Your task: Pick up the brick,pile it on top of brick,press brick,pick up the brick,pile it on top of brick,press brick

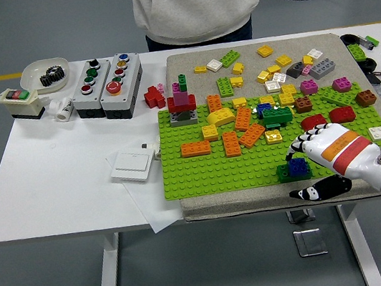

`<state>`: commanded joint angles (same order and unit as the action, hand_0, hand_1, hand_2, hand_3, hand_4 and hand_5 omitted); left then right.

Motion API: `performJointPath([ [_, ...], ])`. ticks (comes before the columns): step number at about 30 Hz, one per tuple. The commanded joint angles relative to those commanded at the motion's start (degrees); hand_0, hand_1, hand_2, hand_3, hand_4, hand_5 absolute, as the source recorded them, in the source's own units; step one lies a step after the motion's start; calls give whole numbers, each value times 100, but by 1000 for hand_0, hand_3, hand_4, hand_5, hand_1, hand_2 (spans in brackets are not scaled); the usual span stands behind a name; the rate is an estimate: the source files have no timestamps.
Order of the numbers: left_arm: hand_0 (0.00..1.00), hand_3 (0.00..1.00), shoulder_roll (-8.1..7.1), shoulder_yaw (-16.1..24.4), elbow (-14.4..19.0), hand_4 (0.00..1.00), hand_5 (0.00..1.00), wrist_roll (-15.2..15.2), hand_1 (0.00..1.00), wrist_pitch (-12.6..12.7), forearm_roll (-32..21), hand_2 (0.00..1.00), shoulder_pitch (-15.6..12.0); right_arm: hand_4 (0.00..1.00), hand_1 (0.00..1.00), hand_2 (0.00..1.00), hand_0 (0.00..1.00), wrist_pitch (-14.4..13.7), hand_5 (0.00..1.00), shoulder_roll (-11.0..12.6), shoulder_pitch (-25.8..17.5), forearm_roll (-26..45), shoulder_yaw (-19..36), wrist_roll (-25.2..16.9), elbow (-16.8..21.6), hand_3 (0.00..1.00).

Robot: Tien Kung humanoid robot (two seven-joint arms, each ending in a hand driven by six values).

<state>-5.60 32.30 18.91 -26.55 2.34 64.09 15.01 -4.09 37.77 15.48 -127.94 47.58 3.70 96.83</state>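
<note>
1. My right hand (323, 158) hangs at the near right corner of the green baseplate (202, 170), fingers loosely spread and holding nothing; the fingertips (294, 150) sit just above the blue brick (297, 166), and the thumb lies low over the near edge of the grey mat (258, 201).
2. The blue brick sits on a dark green brick (284, 171), both studded onto the baseplate near its front edge. I judge this stack as piled and ready for a press.
3. These bricks look like hard, light plastic: stiff, smooth-sided, a little slippery. I would pinch one across its two long side walls, not by the studs.
4. Pressing calls for flat fingers straight down over the studs; a tilted push could pop the brick off.
5. Loose bricks crowd the middle of the baseplate: orange bricks (231, 143), a yellow brick (220, 117), red bricks (327, 118). The baseplate's near left is open, so a sideways sweep there is safe.
6. The tabletop (50, 172) edge lies close behind my thumb, so there is little room to draw back low.
7. A person (190, 1) stands at the far side, hands out of view.
</note>
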Motion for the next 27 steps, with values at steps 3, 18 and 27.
performJointPath([
  [3, 662, 586, 2, -3, 1, 668, 658, 2, 709, -1, 1, 729, 6, 907, 650, 691, 641, 0, 602, -12, 1, 4, -33, 2, -21, 590],
  [18, 662, 587, -2, -16, 10, 667, 658, 0, 706, -2, -27, 729, 35, 869, 632, 682, 622, 81, 588, 8, 89, -3, -179, 10, -133, 572],
  [27, 662, 587, -3, -16, 14, 668, 659, -1, 706, -11, -17, 728, 45, 865, 628, 678, 616, 88, 589, -27, 105, 3, -235, 13, -201, 569],
])
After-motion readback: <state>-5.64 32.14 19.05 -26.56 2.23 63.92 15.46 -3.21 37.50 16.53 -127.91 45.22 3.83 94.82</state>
